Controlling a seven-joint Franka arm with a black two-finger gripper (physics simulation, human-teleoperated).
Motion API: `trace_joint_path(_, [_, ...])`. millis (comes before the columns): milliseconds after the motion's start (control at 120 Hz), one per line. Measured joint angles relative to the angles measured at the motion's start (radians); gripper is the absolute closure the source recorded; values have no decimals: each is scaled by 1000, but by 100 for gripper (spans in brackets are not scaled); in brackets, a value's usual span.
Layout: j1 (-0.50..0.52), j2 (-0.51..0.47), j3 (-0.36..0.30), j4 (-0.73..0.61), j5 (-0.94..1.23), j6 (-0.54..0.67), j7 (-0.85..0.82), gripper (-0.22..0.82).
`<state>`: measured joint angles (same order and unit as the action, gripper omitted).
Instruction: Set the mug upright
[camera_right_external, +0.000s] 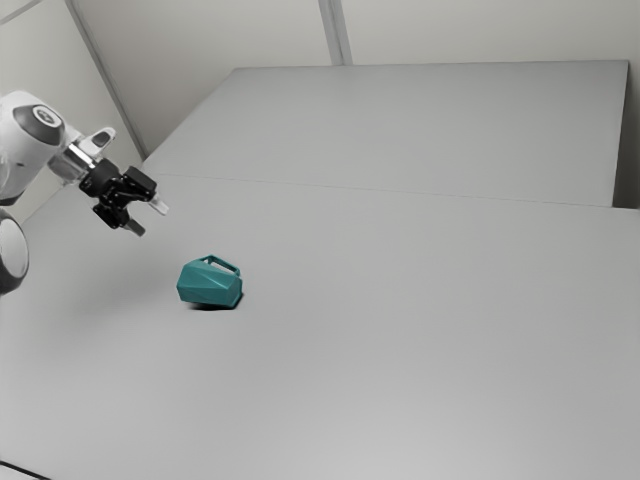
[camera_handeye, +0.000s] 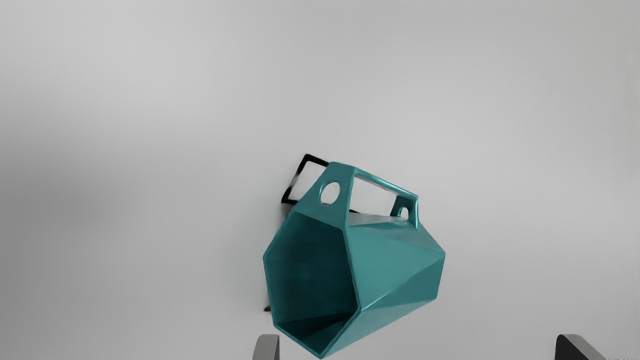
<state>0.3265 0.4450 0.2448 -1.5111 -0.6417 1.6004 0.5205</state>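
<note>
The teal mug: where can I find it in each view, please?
Exterior view: the mug is left of the picture's middle, lower than the pincer.
Wrist view: it lies just beyond the open pincer's fingertips, nearer to one than to the other.
Shared landmark: its handle.

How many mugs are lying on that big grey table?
1. The teal mug lies on its side on the table, handle uppermost, with the open gripper raised above the table and not touching it.
</note>
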Motion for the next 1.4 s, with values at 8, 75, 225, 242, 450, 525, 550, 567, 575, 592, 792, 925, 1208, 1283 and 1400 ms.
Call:
trace_joint_path(8, [2,5,0,0,-6,0,5,0])
trace_joint_path(75, [9,42,-1,0,-50,0,43,0])
trace_joint_path(225, [-2,57,-1,-64,-131,0,117,0])
trace_joint_path(242, [-3,57,-1,-75,-138,1,124,0])
trace_joint_path(450, [-2,68,-2,-134,-179,5,198,0])
trace_joint_path(525, [-3,68,-3,-153,-189,6,218,0])
trace_joint_path(550, [-5,68,-4,-163,-194,6,224,0])
trace_joint_path(567, [-6,68,-4,-169,-198,6,228,0])
trace_joint_path(575, [-6,68,-4,-173,-201,6,230,0])
trace_joint_path(592, [-7,68,-5,-180,-207,6,234,0])
trace_joint_path(792, [-11,67,-29,-205,-257,7,274,0])
trace_joint_path(925, [-11,67,-37,-221,-282,6,295,12])
trace_joint_path(1208, [-20,60,-40,-221,-293,6,327,66])
trace_joint_path(1283, [-25,57,-40,-221,-294,6,334,70])
trace_joint_path(1400, [-32,42,-40,-223,-294,6,341,73])
